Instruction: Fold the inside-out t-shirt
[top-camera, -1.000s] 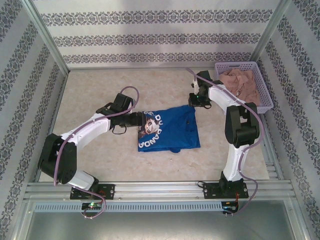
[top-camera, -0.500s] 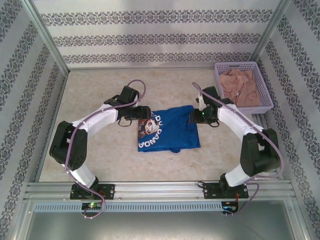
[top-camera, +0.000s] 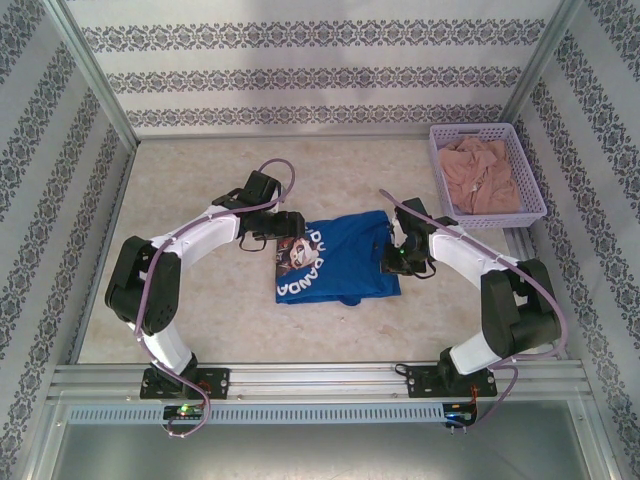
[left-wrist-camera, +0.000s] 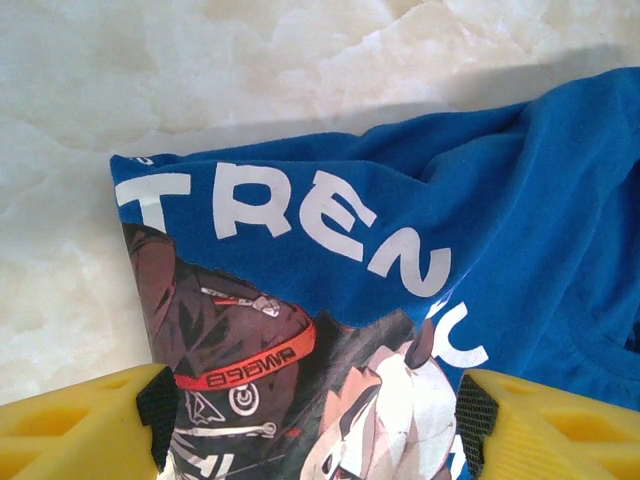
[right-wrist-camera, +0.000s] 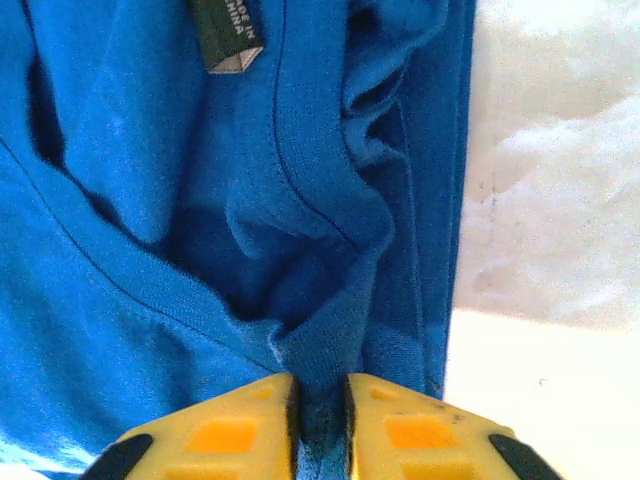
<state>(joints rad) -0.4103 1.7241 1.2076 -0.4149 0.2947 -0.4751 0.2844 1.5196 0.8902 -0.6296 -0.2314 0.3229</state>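
t-shirt (top-camera: 335, 262) is bunched mid-desk (top-camera: 180, 180), printed part at its left end. right fingers (top-camera: 390, 258) are pinched tight on a ridge of blue fabric at its right edge, near the collar label. left fingers (top-camera: 285, 232) are spread wide over the printed left corner, gripping nothing.

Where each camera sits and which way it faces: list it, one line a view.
Top external: high behind the robot, looking down on the table, left arm, right arm, t-shirt, basket.
Left wrist: on that arm, looking down past the open left gripper at the t-shirt's print.
Right wrist: on that arm, looking down at the right gripper pinching a blue fold.
Shared: all three show the t-shirt.
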